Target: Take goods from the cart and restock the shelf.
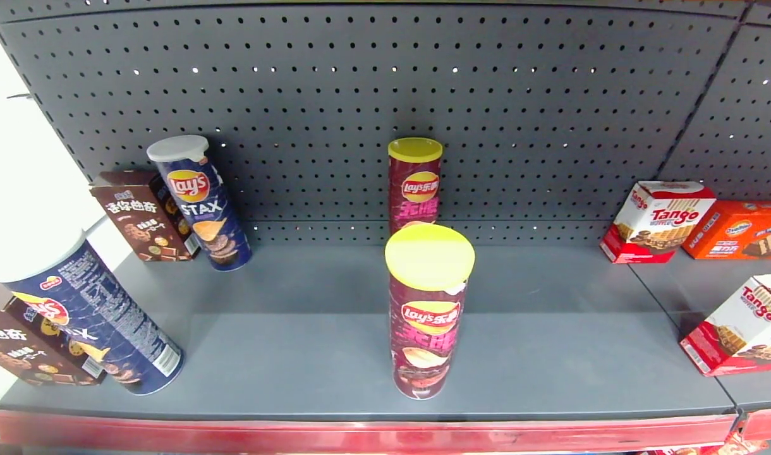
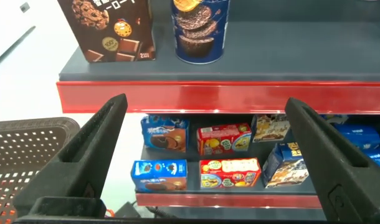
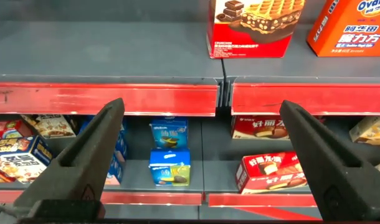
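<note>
On the shelf [image 1: 550,354] the front can [image 1: 426,316] stands before the back can [image 1: 414,183]. Blue cans [image 1: 199,202] and brown boxes [image 1: 139,215] stand left. We see our left gripper [image 2: 205,104] and right gripper [image 3: 201,104] spread wide, holding nothing.

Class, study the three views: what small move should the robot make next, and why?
Likely swing the left jaws to the mesh cart for another item. Both sets of jaws stand wide open and empty before the shelf, where two maroon cans already stand with bare room beside them.
</note>
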Motion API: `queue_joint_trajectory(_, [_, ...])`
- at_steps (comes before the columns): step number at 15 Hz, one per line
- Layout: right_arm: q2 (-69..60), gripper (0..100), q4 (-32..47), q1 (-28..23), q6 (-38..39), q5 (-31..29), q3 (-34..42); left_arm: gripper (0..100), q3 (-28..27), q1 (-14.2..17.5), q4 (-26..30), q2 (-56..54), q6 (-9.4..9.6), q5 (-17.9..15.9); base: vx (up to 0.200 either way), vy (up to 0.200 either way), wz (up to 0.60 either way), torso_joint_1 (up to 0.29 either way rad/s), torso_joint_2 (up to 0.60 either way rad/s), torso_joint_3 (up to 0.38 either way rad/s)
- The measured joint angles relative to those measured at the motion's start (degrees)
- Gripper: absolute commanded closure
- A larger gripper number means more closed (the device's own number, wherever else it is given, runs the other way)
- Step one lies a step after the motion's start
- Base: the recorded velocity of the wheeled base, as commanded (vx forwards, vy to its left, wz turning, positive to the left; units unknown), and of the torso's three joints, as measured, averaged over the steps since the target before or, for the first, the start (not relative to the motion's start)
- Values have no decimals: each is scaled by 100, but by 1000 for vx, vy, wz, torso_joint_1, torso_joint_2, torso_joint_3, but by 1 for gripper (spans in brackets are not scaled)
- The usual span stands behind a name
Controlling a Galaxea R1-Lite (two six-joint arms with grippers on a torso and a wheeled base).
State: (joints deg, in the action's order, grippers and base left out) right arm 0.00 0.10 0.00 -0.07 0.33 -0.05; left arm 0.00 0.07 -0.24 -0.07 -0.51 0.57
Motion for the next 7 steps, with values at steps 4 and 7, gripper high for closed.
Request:
queue_joint_trajectory(4, [0, 0, 0, 0, 7, -6, 0, 0, 0, -2, 2, 0, 0, 0, 0, 0, 0, 0, 0, 0])
queue_joint_trajectory(7, [0, 0, 0, 0, -4, -11, 0, 0, 0, 0, 2, 0, 0, 0, 0, 0, 0, 0, 0, 0])
